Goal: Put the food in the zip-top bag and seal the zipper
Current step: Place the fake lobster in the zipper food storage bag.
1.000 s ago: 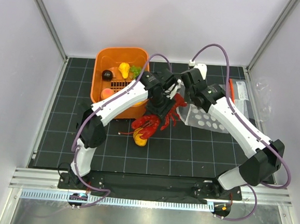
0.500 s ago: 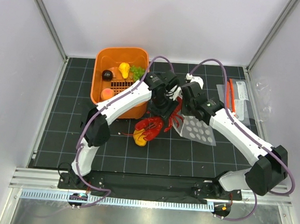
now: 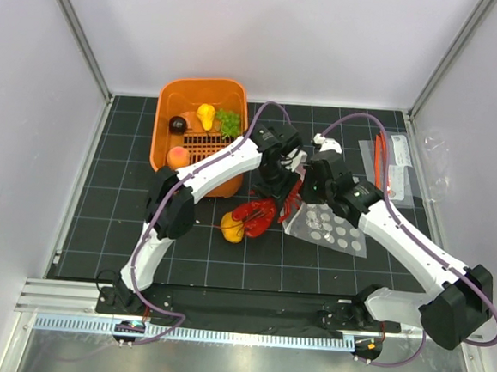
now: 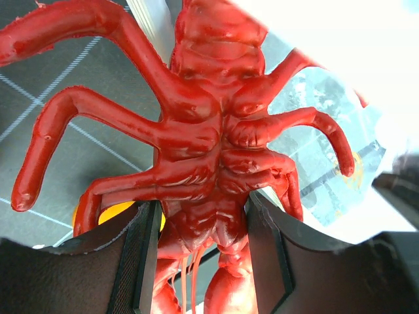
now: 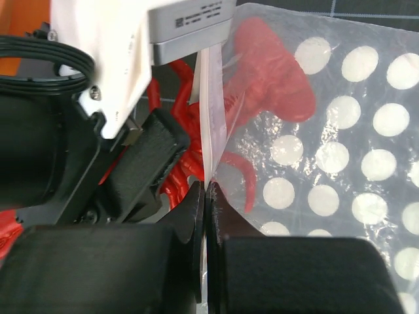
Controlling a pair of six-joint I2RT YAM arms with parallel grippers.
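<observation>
My left gripper [image 3: 274, 185] is shut on the red lobster [image 3: 260, 213], its fingers [image 4: 140, 256] clamping the body [image 4: 209, 150] just behind the head. The lobster's tail points at the zip-top bag [image 3: 335, 230], clear with white dots. My right gripper [image 5: 207, 191] is shut on the bag's mouth edge, pinching the white zipper strip [image 5: 211, 98] and holding it up. Red lobster parts [image 5: 272, 72] show through the dotted film [image 5: 340, 144]. A peach-orange fruit [image 3: 178, 155] and green grapes [image 3: 228, 120] lie in the orange basket [image 3: 171, 94].
A yellow toy food [image 3: 231, 229] lies on the black mat under the lobster's claws. The basket also holds a yellow piece [image 3: 206, 113] and a dark round one [image 3: 177, 123]. Flat clear packets with an orange strip [image 3: 393, 163] lie at the right edge of the mat.
Both grippers have moved toward the near edge. The lobster has come closer to the bag's mouth, and the bag has swung down with the right gripper.
</observation>
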